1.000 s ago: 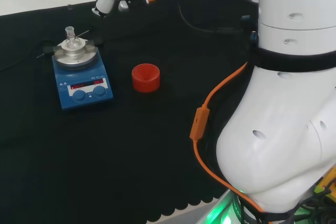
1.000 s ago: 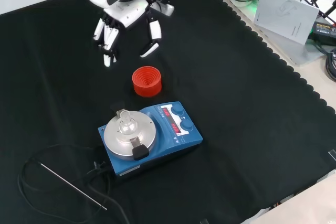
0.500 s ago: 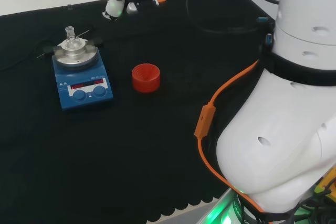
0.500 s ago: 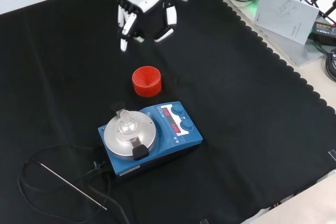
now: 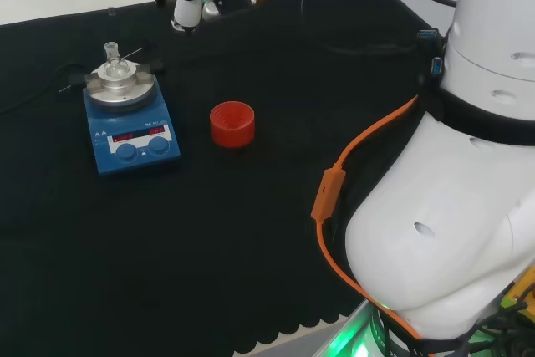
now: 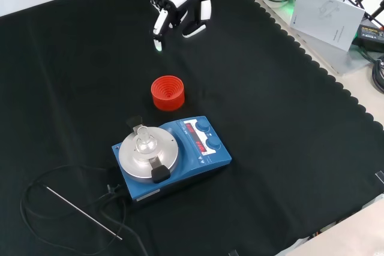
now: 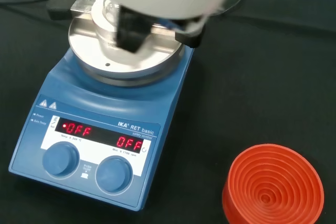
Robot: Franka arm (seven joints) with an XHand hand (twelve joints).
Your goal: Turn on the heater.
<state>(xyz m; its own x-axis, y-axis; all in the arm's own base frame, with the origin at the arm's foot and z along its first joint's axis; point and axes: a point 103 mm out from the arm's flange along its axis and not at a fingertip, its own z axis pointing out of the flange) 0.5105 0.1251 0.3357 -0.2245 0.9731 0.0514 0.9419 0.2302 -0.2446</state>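
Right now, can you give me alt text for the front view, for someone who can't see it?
A blue heater with two knobs sits on black cloth, a small glass flask on its round metal plate. A red ribbed ring stands just beyond it, and the hand hangs open above the cloth farther back, touching nothing.

Blue heater, red ring, black cloth

A blue box-shaped heater [image 6: 180, 157] with a round silver metal top plate [image 6: 148, 153] is showing red lit displays on a white front panel [image 7: 93, 137], with two blue round knobs [image 7: 60, 159] below. A red ribbed plastic ring stand [image 6: 167, 92] is glowing bright against the black cloth with its scalloped edge [image 6: 312, 124]. At the far side, the black and white hand [image 6: 180, 4] is hanging over the cloth, and an orange cable [image 5: 351, 156] is crossing the white arm link [image 5: 468, 206] on the head view's right.
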